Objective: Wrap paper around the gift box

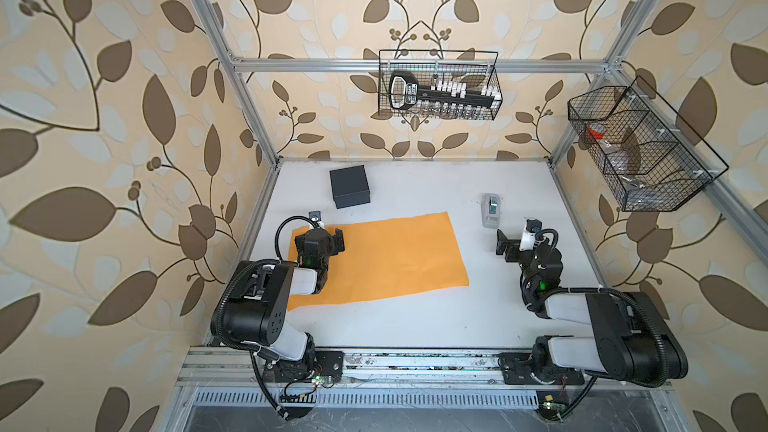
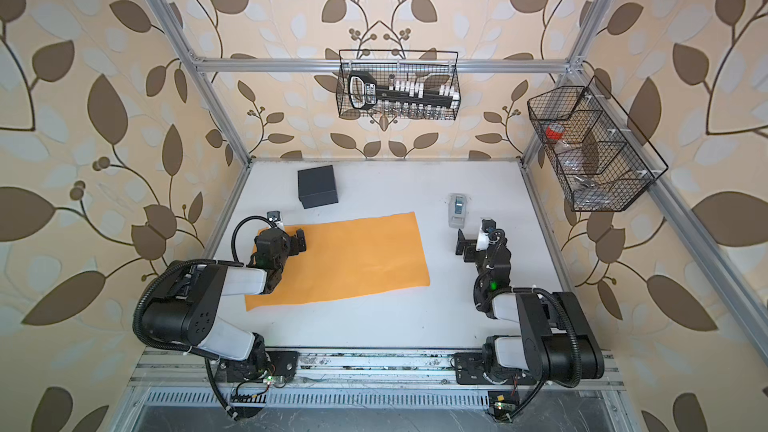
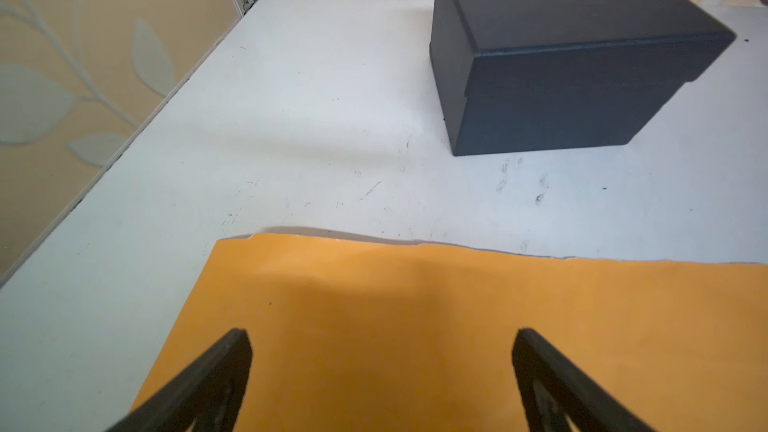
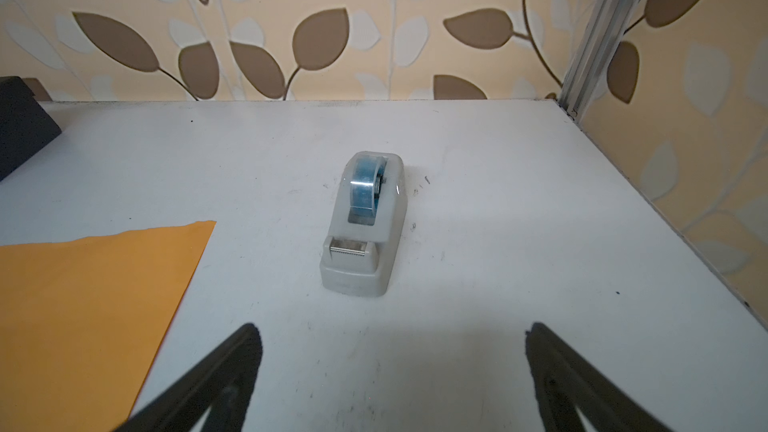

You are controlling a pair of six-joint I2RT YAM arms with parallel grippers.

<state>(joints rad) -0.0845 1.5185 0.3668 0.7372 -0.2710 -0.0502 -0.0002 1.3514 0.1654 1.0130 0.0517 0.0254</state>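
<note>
Probably light, stiff cardboard, lid maybe loose: best to pinch gift box point(image 1: 350, 187) across two opposite walls under the seam. Stands on worktop point(image 1: 415, 326) close behind flat, thin paper point(image 1: 395, 259). Left hand point(image 3: 380, 342), right hand point(image 4: 392, 338) released, empty.

1. Both top views look steeply down from high above the near side and cover the whole surface point(image 1: 415, 326); the two overlap almost entirely.
2. The left wrist view sits low and close over the paper point(image 3: 415, 326), facing the gift box point(image 3: 561, 56) at the back.
3. The right wrist view looks low toward the tape dispenser point(image 4: 363, 234); both wrist views share the paper.
</note>
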